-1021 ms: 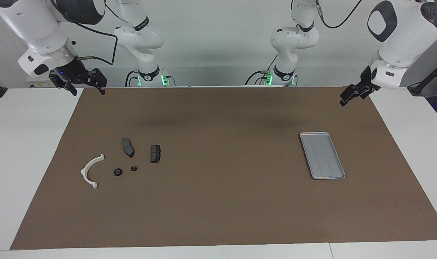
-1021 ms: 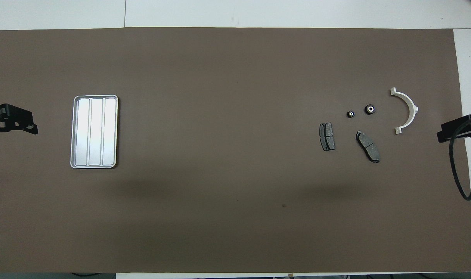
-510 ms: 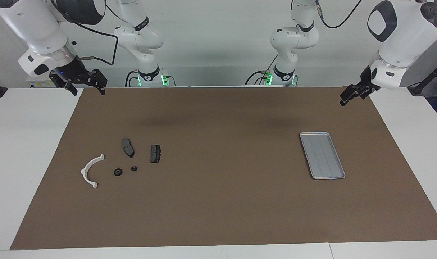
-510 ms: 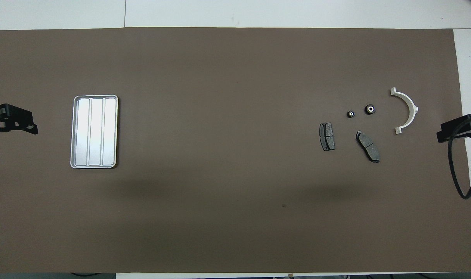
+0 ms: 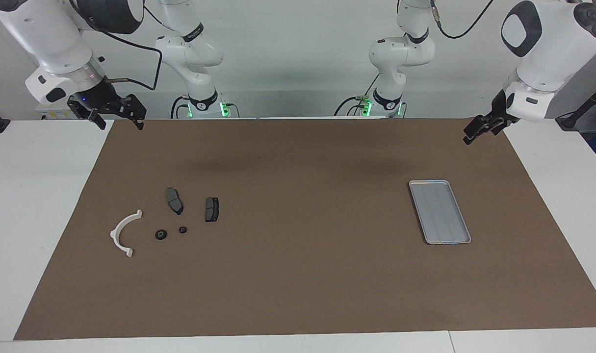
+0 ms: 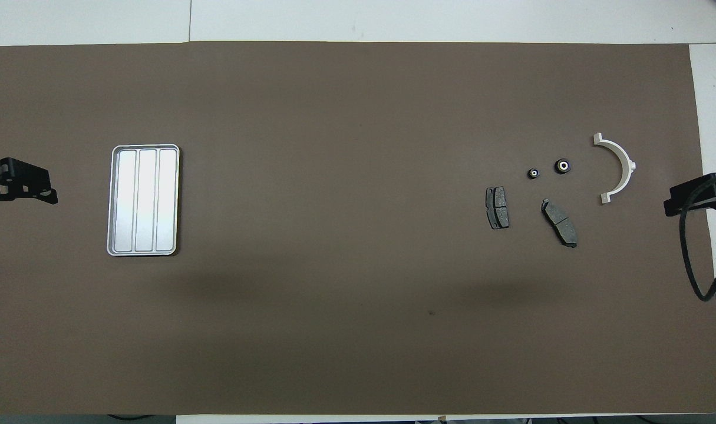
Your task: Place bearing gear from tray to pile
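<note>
tray (image 6: 114, 200) 1 | pads (image 6: 497, 207) 2 | gears (image 6: 563, 166) 2 | bracket (image 6: 622, 166) 1 | end effectors (image 5: 117, 120) open, empty

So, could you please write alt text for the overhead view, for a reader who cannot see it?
An empty ridged metal tray lies toward the left arm's end of a brown mat. Toward the right arm's end lies a pile: a white semicircular bracket, two dark brake pads and two small black bearing gears. The left claw and right claw wait at the mat's ends.
</note>
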